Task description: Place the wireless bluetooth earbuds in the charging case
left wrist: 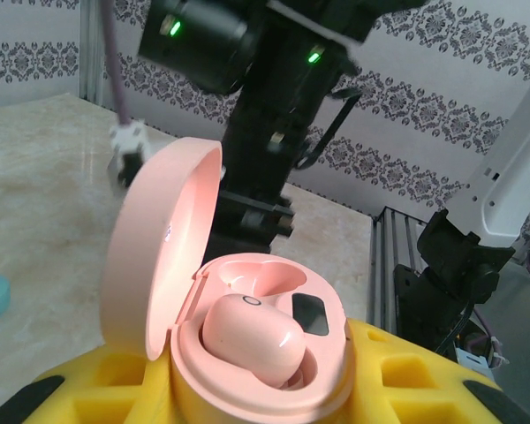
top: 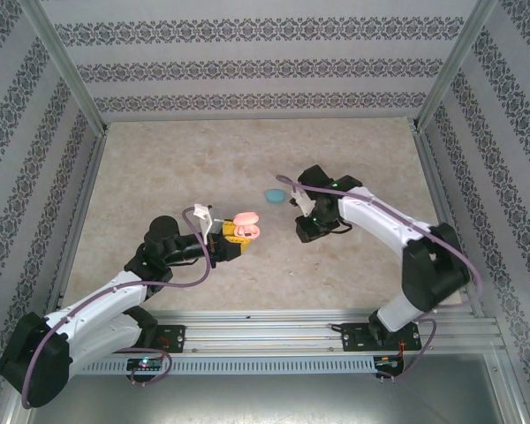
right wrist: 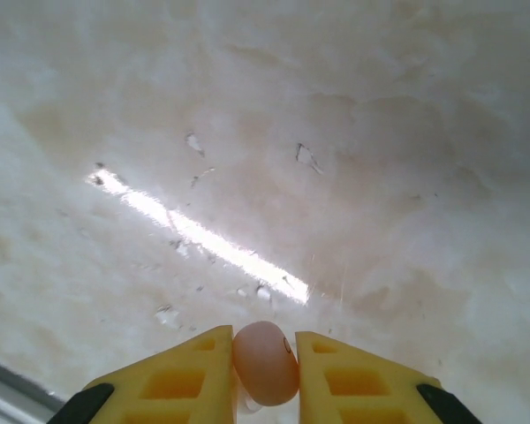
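Left gripper (top: 234,237) clamps one pink case (left wrist: 159,265), lid up, one pink earbud (left wrist: 252,340) lying crosswise inside; right gripper (right wrist: 265,353) pinches second earbud (right wrist: 265,364), lengthwise along fingers; one blue case (top: 273,195) farther off.

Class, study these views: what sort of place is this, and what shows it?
Probably a robot test cell: left arm and right arm bolted to a rail at the edge of the table, aluminium frame posts, patterned wall panels on three sides.

The left arm (top: 106,305) is bent and reached toward the middle with the left end effector (top: 238,232) clamped on the open pink charging case (left wrist: 247,371), while the right arm (top: 389,221) is angled inward, the right end effector (right wrist: 265,349) being pointed downward and closed on a pink earbud (right wrist: 265,367).
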